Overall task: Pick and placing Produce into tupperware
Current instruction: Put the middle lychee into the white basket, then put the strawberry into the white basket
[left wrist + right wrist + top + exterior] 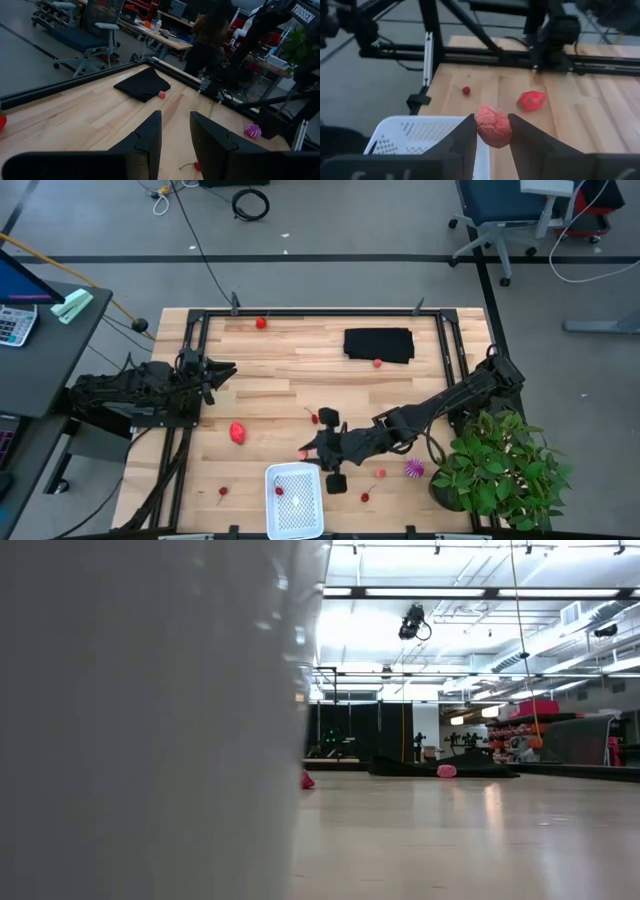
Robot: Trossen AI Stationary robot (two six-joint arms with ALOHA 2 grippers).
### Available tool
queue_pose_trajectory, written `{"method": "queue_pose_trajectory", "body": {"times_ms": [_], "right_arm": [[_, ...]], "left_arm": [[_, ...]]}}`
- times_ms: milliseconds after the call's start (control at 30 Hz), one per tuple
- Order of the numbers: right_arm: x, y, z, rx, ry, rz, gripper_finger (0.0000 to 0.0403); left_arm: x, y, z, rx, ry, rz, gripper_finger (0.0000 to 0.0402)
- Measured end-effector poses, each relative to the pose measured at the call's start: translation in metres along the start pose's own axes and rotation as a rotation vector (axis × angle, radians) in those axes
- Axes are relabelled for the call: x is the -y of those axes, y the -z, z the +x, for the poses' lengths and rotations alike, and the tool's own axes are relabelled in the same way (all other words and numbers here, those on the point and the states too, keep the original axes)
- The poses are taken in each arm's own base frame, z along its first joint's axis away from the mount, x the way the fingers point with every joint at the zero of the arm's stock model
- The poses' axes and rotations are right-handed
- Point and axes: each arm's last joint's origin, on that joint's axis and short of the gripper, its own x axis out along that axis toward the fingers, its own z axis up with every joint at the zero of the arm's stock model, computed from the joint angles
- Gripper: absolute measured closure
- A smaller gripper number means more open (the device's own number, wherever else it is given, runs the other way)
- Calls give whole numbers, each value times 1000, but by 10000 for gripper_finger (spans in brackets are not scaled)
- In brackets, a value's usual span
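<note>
Wooden tabletop (pixel 280 380), black frame round edges. Near edge, 6 o'clock: white tupperware (pixel 295 500), one small piece inside. Just beyond, toward 1 o'clock: right gripper (pixel 492 131) clamped on pink produce piece (pixel 493 125), above tupperware rim. Larger red-pink piece (pixel 238 432) at 9 o'clock of it. Spiky purple piece (pixel 414 469) beside potted plant (pixel 500 470). Left gripper (pixel 175 135) parked at 9 o'clock edge, fingers apart. Far: black cloth (pixel 379 344).

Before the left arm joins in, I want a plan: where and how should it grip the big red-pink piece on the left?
Grip the red-pink piece across its narrower middle, from straight above: it lies flat, alone on bare wood, with clear room on both sides for the fingers.
</note>
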Motion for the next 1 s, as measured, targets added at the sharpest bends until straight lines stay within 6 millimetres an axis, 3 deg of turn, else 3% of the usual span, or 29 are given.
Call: {"method": "queue_pose_trajectory", "body": {"times_ms": [200,400,567,700,1000], "right_arm": [[-6,13,19,-31,-87,-1,288],[-15,49,60,-96,-176,-12,289],[-17,76,81,-178,-227,-76,285],[-18,86,88,-206,-263,-111,271],[-17,85,88,-207,-267,-87,227]], "left_arm": [[0,0,0,0,0,3,294],[0,0,0,1,0,2,294],[0,0,0,-1,-1,4,294],[0,0,0,-1,-1,5,294],[0,0,0,-2,-2,4,294]]}}
